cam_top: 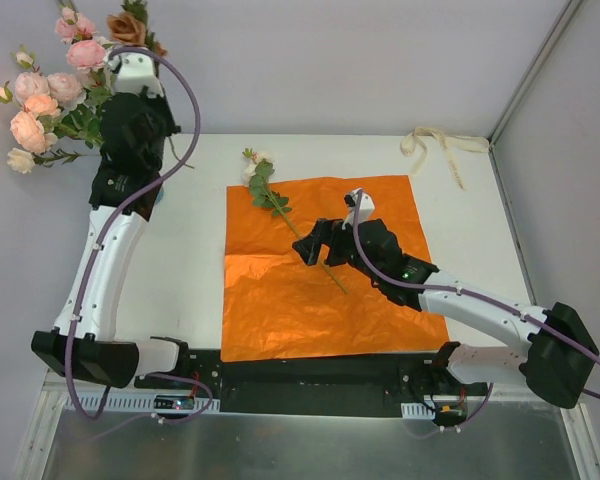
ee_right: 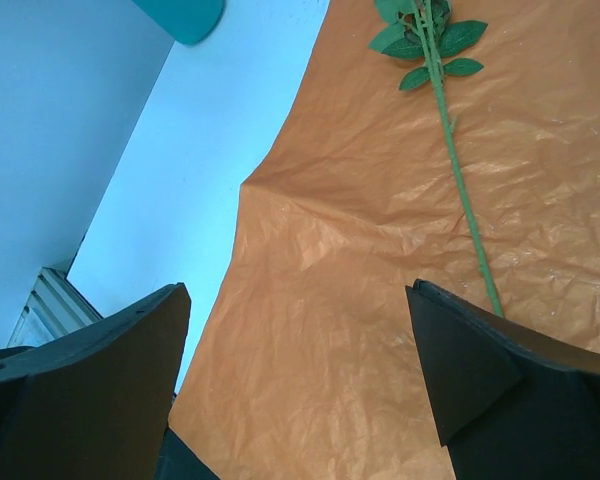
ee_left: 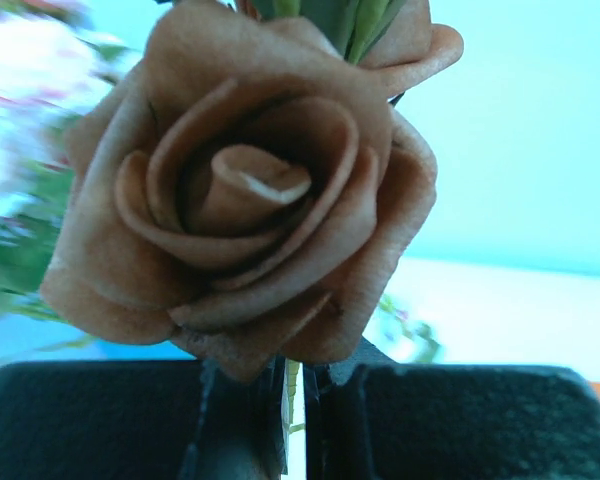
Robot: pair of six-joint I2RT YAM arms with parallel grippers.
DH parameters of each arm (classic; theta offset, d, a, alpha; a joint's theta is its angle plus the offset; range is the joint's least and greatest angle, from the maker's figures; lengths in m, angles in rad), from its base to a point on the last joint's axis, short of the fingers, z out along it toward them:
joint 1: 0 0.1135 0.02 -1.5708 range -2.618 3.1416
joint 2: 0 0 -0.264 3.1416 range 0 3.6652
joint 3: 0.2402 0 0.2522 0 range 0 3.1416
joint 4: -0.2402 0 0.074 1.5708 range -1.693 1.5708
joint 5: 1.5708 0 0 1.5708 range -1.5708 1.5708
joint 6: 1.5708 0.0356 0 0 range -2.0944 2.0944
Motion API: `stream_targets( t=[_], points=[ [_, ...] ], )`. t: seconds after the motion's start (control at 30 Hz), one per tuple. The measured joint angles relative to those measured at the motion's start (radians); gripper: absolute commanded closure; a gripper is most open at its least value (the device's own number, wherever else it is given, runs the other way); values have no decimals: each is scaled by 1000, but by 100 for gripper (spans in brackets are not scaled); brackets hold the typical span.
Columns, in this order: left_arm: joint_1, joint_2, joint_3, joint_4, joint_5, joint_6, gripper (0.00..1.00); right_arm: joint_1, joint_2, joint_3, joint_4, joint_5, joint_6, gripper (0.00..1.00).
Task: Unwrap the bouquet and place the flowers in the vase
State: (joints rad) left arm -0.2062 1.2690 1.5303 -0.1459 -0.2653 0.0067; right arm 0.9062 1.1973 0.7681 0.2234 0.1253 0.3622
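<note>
Left arm holds a brown rose up, right jaws gape over the orange paper.

I see the left gripper pinched tight on the stem of one flower, a brown rose sitting just above its fingers; the rose is up beyond the paper's far-left corner. The right gripper hangs over the middle of the paper, jaws spread wide with nothing between them, just beside a single stem lying slanted across the sheet, its bloom past the far edge. The vase stands off the paper's left side.
</note>
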Motion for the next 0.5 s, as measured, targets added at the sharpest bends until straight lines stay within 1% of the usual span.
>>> stream_targets(
  t=[0.13, 0.2, 0.3, 0.5],
  points=[
    [138, 52, 45, 79, -13, 86, 100, 0, -1, -5, 0, 8, -17, 1],
    [183, 84, 50, 136, -16, 133, 100, -1, -1, -6, -1, 10, -24, 1],
    [204, 128, 53, 203, -5, 208, 100, -4, -1, -6, 0, 10, -32, 1],
    [253, 200, 90, 254, 18, 302, 100, -28, 3, -6, 2, 8, -39, 1]
  ],
)
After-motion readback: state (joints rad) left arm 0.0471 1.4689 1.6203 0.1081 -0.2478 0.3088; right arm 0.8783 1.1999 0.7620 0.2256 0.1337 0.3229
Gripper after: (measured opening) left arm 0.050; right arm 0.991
